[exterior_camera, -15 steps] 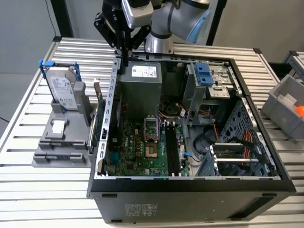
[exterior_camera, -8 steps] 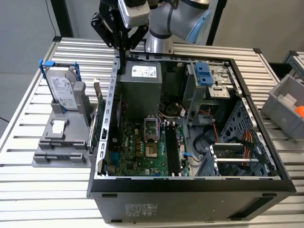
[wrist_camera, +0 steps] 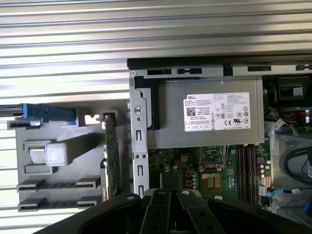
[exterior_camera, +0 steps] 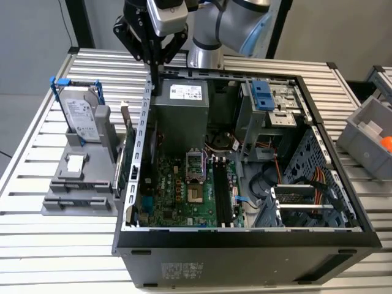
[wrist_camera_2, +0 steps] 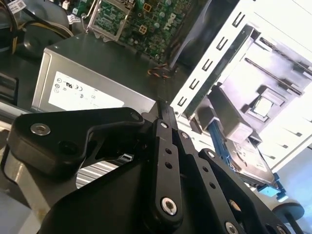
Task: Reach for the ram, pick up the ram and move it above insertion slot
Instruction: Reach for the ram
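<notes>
Hovering over the computer case (exterior_camera: 245,257), the hand (exterior_camera: 155,82) is closed (gripping nothing), near the power supply.

from my remote seat i see a table (exterior_camera: 49,245) of ribbed silver metal slats under the whole scene, and in the second wrist view hard light bleaches those slats almost white. behind it, at the exterior view's left, a plain grey wall (exterior_camera: 30,37) meets a paler floor (exterior_camera: 15,122), with a dark upright post (exterior_camera: 79,21) standing before the wall. a grey bin (exterior_camera: 367,131) sits at the exterior view's right edge.
</notes>
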`<state>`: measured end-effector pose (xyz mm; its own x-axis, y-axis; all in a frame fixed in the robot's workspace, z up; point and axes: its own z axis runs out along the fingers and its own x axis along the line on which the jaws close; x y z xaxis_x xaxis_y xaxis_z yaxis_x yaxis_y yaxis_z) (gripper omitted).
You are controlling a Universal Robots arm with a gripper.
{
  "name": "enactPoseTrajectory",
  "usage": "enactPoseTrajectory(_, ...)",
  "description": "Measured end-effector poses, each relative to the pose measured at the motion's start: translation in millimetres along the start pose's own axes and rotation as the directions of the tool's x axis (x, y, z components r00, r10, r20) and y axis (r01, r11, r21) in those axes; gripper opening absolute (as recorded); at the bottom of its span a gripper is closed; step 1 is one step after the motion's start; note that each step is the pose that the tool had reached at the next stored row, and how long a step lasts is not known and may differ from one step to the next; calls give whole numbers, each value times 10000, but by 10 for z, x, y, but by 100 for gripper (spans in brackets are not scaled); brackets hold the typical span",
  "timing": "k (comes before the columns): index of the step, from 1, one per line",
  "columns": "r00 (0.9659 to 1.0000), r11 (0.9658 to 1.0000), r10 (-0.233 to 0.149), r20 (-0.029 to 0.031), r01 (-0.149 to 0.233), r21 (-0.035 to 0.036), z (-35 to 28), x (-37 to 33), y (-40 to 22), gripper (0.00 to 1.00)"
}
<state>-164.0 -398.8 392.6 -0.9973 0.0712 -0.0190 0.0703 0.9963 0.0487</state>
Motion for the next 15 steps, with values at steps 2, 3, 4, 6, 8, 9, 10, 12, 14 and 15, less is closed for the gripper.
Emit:
enactPoseTrajectory(2, 10000, 10000, 0, 0, 0, 0, 0, 18, -1, 0)
enactPoseTrajectory(3, 10000, 10000, -1, 0, 1, 1, -1, 26, -2, 0)
enactPoseTrajectory(4, 10000, 10000, -1, 0, 1, 0, -1, 35, -3, 0)
enactPoseTrajectory(6, 10000, 10000, 0, 0, 0, 0, -1, 53, -4, 0)
enactPoseTrajectory(8, 10000, 10000, 0, 0, 0, 0, -2, 72, -5, 0)
enactPoseTrajectory(9, 10000, 10000, -1, 0, 1, 0, -2, 81, -6, 0)
enactPoseTrajectory(10, 10000, 10000, -1, 1, 1, -1, -1, 90, -6, 0)
enactPoseTrajectory(12, 10000, 10000, -1, 0, 1, 0, -2, 109, -8, 0)
enactPoseTrajectory(14, 10000, 10000, -1, 0, 1, 0, -3, 127, -9, 0)
enactPoseTrajectory(15, 10000, 10000, -1, 0, 1, 0, -3, 137, -10, 0)
